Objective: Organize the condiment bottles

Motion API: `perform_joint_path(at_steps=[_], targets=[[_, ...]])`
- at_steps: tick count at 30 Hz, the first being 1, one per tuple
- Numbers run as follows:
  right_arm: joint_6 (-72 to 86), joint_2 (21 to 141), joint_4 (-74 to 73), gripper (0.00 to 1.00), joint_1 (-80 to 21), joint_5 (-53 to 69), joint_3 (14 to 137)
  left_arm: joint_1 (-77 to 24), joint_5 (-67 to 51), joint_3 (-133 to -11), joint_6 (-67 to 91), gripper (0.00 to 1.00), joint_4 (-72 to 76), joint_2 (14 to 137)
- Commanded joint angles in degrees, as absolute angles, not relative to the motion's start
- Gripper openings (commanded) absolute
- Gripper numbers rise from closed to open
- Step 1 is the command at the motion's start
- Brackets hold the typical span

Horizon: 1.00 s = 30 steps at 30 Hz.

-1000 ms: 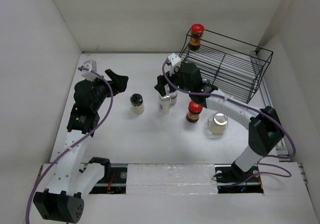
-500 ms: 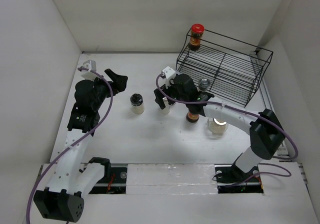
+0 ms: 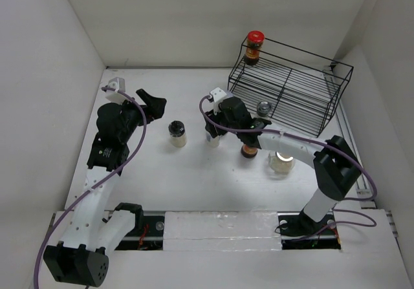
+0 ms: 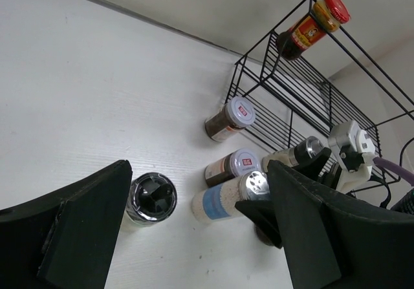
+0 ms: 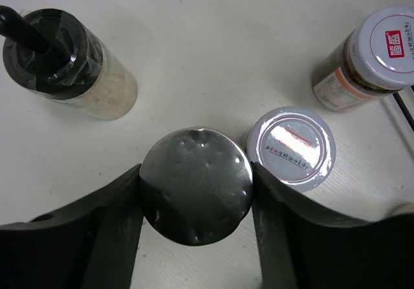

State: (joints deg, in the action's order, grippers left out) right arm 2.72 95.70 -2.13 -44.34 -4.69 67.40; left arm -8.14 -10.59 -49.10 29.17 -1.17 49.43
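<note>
My right gripper (image 5: 196, 189) is shut on a silver-lidded condiment bottle (image 5: 196, 185) with a blue label (image 4: 226, 202), its fingers pressed against both sides of the lid. This bottle stands on the table (image 3: 213, 137). A white-lidded bottle (image 5: 292, 148) touches it on the right, and another (image 5: 378, 59) stands further off. To the left is a black-lidded bottle (image 3: 176, 132). My left gripper (image 3: 152, 101) hovers open at the left with nothing between its fingers. One red-lidded bottle (image 3: 254, 46) stands on the black wire rack (image 3: 291, 85); another (image 3: 249, 150) is partly hidden under my right arm.
A silver-lidded bottle (image 3: 264, 108) stands by the rack's front edge. A wider pale jar (image 3: 281, 160) sits right of the red-lidded one. White walls close in the table on the left, back and right.
My right gripper came down and left over the blue-labelled bottle and closed its fingers on the lid. The left arm has stayed still.
</note>
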Motion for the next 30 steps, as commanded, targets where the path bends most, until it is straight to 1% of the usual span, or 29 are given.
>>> perform_joint_path(at_steps=[1, 2, 4, 5, 10, 12, 17, 18, 19, 22, 25, 27, 30], targets=[[3.9, 95.7, 1.1, 0.54, -44.8, -5.4, 68.1, -7.8, -12.0, -49.3, 29.5, 0.82, 1.0, 49.1], [3.9, 94.7, 3.1, 0.48, -44.8, -4.8, 69.3, -7.8, -12.0, -49.3, 29.5, 0.82, 1.0, 49.7], [4.4, 94.1, 5.1, 0.48, -44.3, -3.1, 71.2, -7.8, -12.0, -49.3, 29.5, 0.82, 1.0, 49.7], [3.7, 93.3, 6.0, 0.48, -43.6, -3.1, 74.9, -7.8, -12.0, -49.3, 29.5, 0.82, 1.0, 49.7], [2.4, 90.4, 13.3, 0.48, -38.3, 1.3, 84.3, -7.8, -12.0, -49.3, 29.5, 0.82, 1.0, 49.1], [1.7, 89.9, 11.8, 0.48, -33.3, 2.5, 89.4, -7.8, -12.0, -49.3, 29.5, 0.82, 1.0, 48.6], [2.2, 88.6, 10.7, 0.48, -22.9, 4.7, 95.2, -7.8, -12.0, -49.3, 29.5, 0.82, 1.0, 49.1], [2.2, 89.3, 9.9, 0.48, -20.1, 4.7, 96.6, -7.8, -12.0, -49.3, 29.5, 0.82, 1.0, 49.1], [2.2, 90.6, 8.5, 0.48, -18.7, 4.7, 99.6, -7.8, -12.0, -49.3, 29.5, 0.82, 1.0, 49.1], [2.2, 92.4, 7.7, 0.49, -14.2, 3.2, 103.0, -7.8, -12.0, -49.3, 29.5, 0.82, 1.0, 49.1], [2.2, 96.7, 5.7, 0.49, -10.0, 4.4, 108.7, -7.8, -12.0, -49.3, 29.5, 0.82, 1.0, 49.7], [2.2, 101.7, 0.8, 0.49, -8.3, 6.0, 116.3, -7.8, -12.0, -49.8, 29.5, 0.82, 1.0, 49.7], [2.2, 106.2, -1.8, 0.49, -6.3, 7.1, 121.9, -7.8, -12.0, -49.8, 29.5, 0.82, 1.0, 49.7]])
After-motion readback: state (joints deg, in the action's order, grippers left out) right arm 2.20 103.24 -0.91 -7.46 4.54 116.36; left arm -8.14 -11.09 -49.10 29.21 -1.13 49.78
